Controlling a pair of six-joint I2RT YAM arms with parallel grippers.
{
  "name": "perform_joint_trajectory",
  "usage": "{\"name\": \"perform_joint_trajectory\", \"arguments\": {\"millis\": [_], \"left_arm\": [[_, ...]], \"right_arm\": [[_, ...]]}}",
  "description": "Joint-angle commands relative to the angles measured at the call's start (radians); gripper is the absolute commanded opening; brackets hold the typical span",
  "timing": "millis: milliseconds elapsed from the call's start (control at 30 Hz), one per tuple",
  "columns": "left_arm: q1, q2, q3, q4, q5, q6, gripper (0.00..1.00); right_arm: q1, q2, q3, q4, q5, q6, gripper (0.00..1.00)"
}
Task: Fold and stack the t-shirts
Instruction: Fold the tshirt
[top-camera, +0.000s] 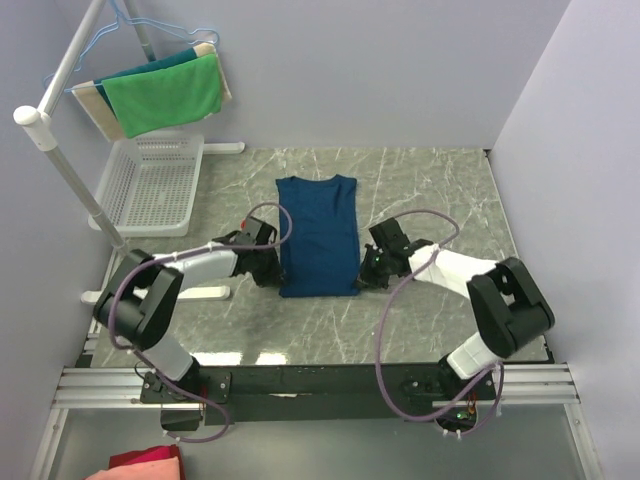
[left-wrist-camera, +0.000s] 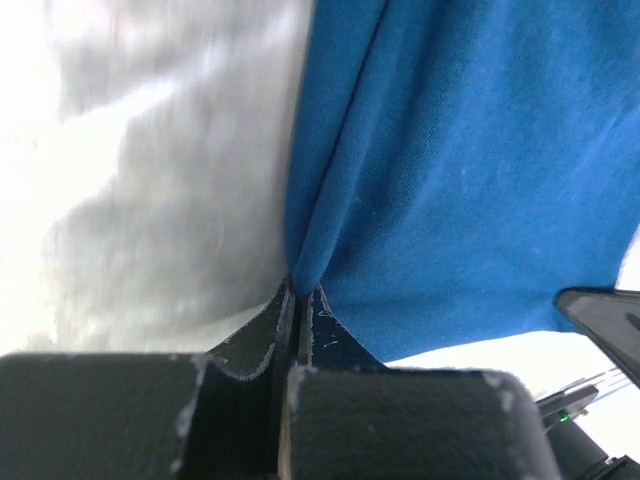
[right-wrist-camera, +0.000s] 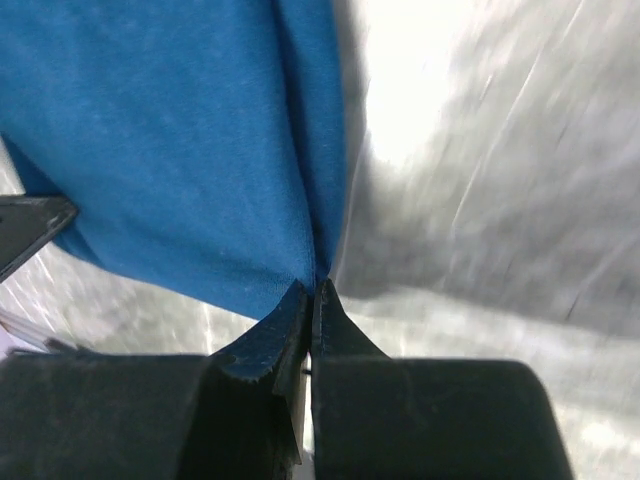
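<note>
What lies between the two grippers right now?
The navy t-shirt: left gripper and right gripper each pinch a side edge, seen in the top view.

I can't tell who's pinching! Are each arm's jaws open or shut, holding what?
Left gripper: shut on the navy t-shirt.
Right gripper: shut on the same t-shirt.
</note>
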Motion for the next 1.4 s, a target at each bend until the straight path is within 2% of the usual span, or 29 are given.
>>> {"name": "perform_joint_trajectory", "arguments": {"millis": [0, 133, 167, 367, 600, 733, 900, 1133, 1367], "left_arm": [[-0.068, -0.113, -0.097, -0.132, -0.089, -0.071, 0.01], [-0.139, -0.251, -0.117, -0.228, -0.198, -0.178, 0.01], [-0.147, -0.300, -0.108, -0.321, -0.255, -0.212, 0.01], [-0.170, -0.493, -0.050, -0.541, -0.391, -0.374, 0.01], [-0.179, -0.552, 0.007, -0.598, -0.439, -0.419, 0.01], [-0.179, -0.499, 0.071, -0.606, -0.473, -0.421, 0.01], [-0.177, -0.425, 0.153, -0.608, -0.491, -0.425, 0.01], [-0.165, -0.269, 0.301, -0.615, -0.537, -0.404, 0.01], [-0.050, -0.060, 0.467, -0.565, -0.557, -0.298, 0.01]], "right_arm": [[0.057, -0.138, -0.047, -0.058, 0.072, 0.044, 0.00], [0.114, -0.255, -0.079, -0.093, 0.110, 0.086, 0.00], [0.123, -0.281, -0.087, -0.111, 0.118, 0.095, 0.00], [0.166, -0.471, -0.085, -0.180, 0.162, 0.147, 0.00], [0.180, -0.513, -0.044, -0.236, 0.201, 0.135, 0.00], [0.180, -0.484, 0.043, -0.280, 0.241, 0.092, 0.00], [0.174, -0.366, 0.201, -0.311, 0.302, 0.026, 0.00], [0.127, -0.180, 0.401, -0.289, 0.276, -0.031, 0.00], [0.052, 0.056, 0.579, -0.274, 0.245, -0.086, 0.00]]}}
